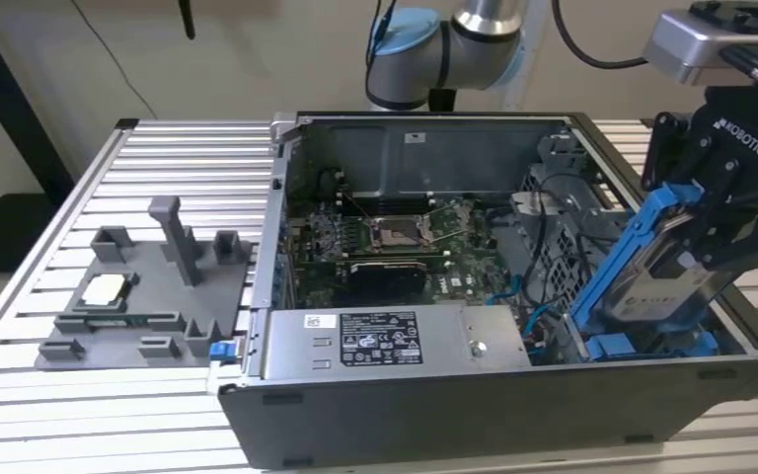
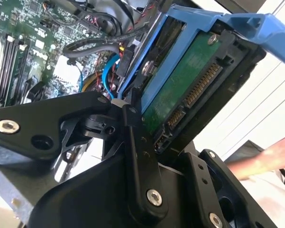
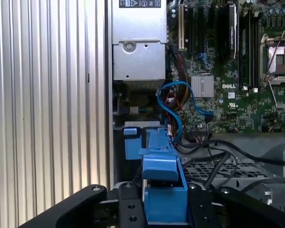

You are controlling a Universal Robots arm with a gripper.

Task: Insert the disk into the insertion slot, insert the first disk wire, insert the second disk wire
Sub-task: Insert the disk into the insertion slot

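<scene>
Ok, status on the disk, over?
Copy: gripper shut on disk. Disk tilted, lower end at insertion slot, not seated flat. Close beside slot: blue cable.

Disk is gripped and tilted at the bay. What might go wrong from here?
The disk, clamped in the hand, hangs tilted over the insertion slot; its blue frame might jam on the slot's edges. The blue cable beside the slot might get pinched. A person's arm is close by.

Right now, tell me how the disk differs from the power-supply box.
The disk sits in a blue carrier; the power-supply box is bare metal. The disk is tilted, gripped by the claw; the power-supply box lies flat in the computer case. Both are silver-grey and rectangular.
</scene>
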